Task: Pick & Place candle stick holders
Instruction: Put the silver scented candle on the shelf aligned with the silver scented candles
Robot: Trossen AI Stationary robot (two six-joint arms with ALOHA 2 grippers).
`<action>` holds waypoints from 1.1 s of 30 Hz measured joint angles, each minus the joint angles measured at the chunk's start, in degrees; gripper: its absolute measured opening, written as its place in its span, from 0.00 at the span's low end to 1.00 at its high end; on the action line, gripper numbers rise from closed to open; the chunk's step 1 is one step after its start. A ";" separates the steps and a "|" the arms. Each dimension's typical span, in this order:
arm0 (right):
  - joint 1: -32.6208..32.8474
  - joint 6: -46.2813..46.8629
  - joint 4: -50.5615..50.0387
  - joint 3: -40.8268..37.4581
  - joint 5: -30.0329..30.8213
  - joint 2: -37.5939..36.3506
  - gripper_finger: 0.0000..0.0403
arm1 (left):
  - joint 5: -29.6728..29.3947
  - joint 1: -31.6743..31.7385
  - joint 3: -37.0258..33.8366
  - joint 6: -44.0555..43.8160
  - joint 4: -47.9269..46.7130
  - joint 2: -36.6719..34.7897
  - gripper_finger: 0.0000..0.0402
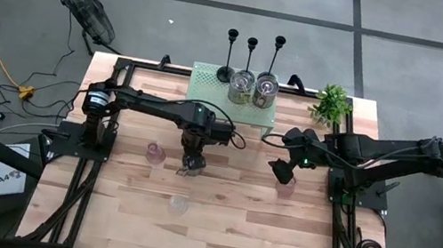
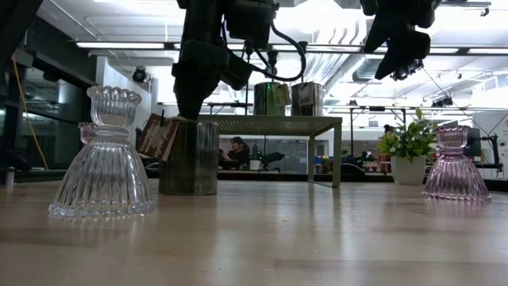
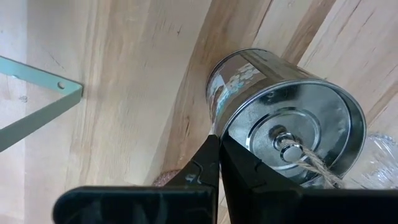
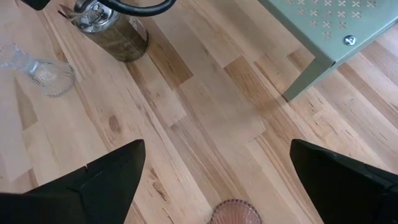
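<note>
Two end effectors are mine. Left end effector (image 1: 192,162), closed, sits over a silvery jar (image 3: 283,115) standing on the worktop (image 1: 232,225), a clear glass holder (image 2: 103,155) beside it. Right end effector (image 1: 284,171) hangs open above a pink glass holder (image 2: 455,165); green shelf (image 4: 339,28) beyond.
</note>
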 joint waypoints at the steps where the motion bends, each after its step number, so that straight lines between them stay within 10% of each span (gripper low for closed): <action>1: 0.00 0.14 0.00 0.00 -0.01 -0.01 0.97 | 0.00 0.00 0.00 0.00 0.00 0.00 0.00; 33: 0.00 0.66 0.59 0.00 0.11 0.00 0.97 | -1.73 4.50 8.35 0.49 -6.72 -12.24 0.00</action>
